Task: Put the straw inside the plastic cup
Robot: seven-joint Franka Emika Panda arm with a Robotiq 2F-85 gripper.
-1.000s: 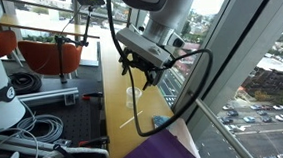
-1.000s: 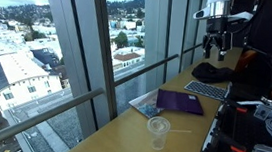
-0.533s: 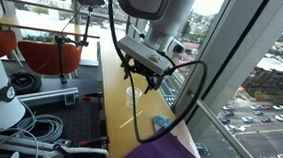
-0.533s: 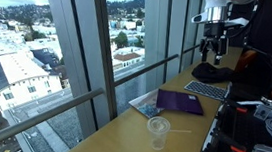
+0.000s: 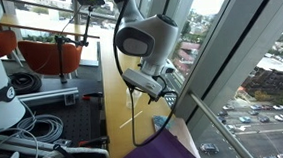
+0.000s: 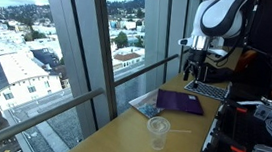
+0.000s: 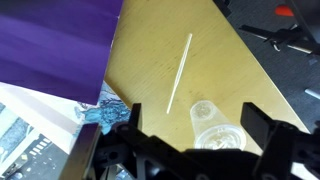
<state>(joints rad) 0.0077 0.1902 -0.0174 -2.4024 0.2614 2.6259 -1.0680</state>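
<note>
Claw point(image 7: 190, 118) wide open, empty, well above desk point(image 7: 145, 60). Straw point(image 7: 180, 72) lies flat ahead, long axis pointing approx. away from claw; cup point(image 7: 215, 125) upright beside its near end.

- The arm point(image 5: 143, 34) bends over at a large white joint, and its last links turn downward.
- In an exterior view the arm point(image 6: 222, 14) curves from the upper right down to the wrist.
- The pincer point(image 7: 190, 112) hangs from the wrist and points down, with the wrist view looking out between its parts.
- Its two dark fingers point(image 7: 130, 128) stand at either side of the wrist view, well apart, so the jaws are wide open.
- In an exterior view the pincer point(image 6: 193, 69) hangs roughly upright below the white wrist.
- In an exterior view the pincer point(image 5: 144, 84) shows as a dark block, tilted, under the big joint.
</note>
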